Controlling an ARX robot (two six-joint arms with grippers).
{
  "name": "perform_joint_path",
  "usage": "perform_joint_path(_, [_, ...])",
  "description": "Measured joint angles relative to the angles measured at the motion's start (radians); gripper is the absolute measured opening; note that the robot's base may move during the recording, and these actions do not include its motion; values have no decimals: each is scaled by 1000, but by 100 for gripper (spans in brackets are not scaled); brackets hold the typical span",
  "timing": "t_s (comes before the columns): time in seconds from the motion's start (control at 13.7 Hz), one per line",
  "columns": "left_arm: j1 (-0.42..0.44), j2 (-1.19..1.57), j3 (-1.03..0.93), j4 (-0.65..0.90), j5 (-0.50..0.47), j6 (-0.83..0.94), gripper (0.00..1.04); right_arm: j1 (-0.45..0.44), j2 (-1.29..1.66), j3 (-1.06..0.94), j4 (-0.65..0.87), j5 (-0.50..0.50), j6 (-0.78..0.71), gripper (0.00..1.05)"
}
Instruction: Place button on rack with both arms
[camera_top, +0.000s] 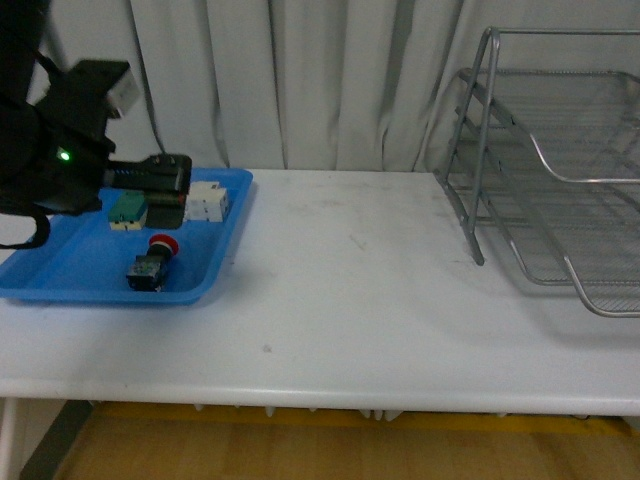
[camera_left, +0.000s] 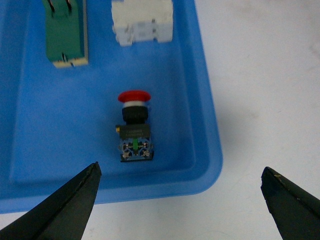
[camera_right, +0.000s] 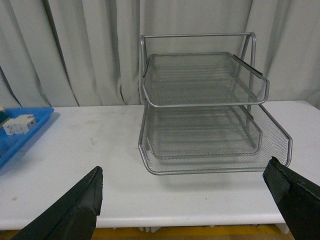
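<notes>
The black left gripper (camera_left: 180, 197) hung over the flat blue plastic tray (camera_top: 75, 262), its fingers spread wide and holding nothing. The small red-capped, dark-bodied push-button (camera_left: 134, 129) lay on its side in that tray, just ahead of the gap and nearer one finger. Its long axis ran away from the gripper, cap farthest. The silver wire-mesh two-tier rack (camera_top: 560, 170) stood well apart, before the right gripper (camera_right: 182, 200), which was also wide open and empty. The left arm was by far the nearer.

even soft indoor light, faint shadows, slightly soft focus, no glare
</notes>
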Motion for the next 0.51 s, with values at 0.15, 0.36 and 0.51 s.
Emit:
perform_joint_path(0.15, [10, 150, 136, -74, -17, 0, 98, 0, 0, 0, 0, 0, 0, 98])
perform_joint_path(0.36, [28, 264, 222, -109, -47, -10, 98, 0, 0, 0, 0, 0, 0, 98])
perform_joint_path(0.51, [45, 309, 243, -98, -70, -9, 98, 0, 0, 0, 0, 0, 0, 98])
